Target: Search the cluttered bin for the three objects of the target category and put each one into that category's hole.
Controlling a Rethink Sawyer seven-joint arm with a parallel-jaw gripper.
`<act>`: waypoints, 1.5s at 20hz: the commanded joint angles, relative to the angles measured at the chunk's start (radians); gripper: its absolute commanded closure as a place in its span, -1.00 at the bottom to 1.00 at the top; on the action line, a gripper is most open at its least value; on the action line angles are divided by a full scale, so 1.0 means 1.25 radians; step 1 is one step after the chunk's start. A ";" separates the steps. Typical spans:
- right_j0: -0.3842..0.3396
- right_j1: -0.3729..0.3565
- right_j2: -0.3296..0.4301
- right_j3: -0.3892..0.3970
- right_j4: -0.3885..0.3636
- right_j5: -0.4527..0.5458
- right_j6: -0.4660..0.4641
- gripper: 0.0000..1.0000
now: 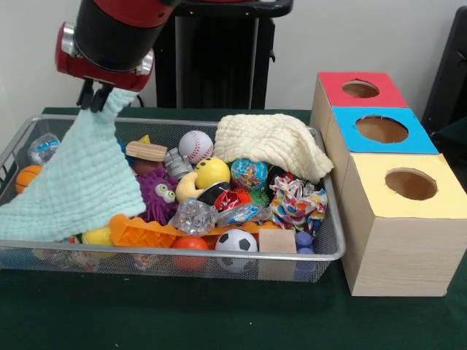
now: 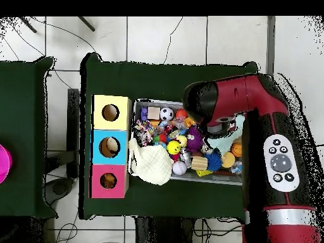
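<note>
Silver wire-mesh bin (image 1: pixel 330 240) sat on the green table (image 1: pixel 219 313), crammed with toys, just beside a row of three wooden boxes. Gripper (image 1: pixel 97 98) hung over the bin's far left corner in the front view, fingers pinched shut on a corner of a pale mint muslin cloth (image 1: pixel 80 182). Cloth draped down from the grip and spread over the bin's left end and front rim. Cream muslin cloth (image 1: pixel 270 142) lay heaped over the far right corner. Baseball (image 1: pixel 195 144), purple spiky monster (image 1: pixel 157 193), yellow ball (image 1: pixel 212 172), globe ball (image 1: pixel 249 174), orange toothed piece (image 1: pixel 139 232), soccer ball (image 1: pixel 236 241) and wooden block (image 1: pixel 277 241) filled the middle. Red-topped box (image 1: pixel 361 89) stood farthest, blue-topped box (image 1: pixel 381 130) between, yellow-topped box (image 1: pixel 411 184) nearest, each with a round hole on top.
</note>
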 commanded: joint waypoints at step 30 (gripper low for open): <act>-0.045 0.078 0.010 -0.027 -0.092 -0.166 -0.266 -1.00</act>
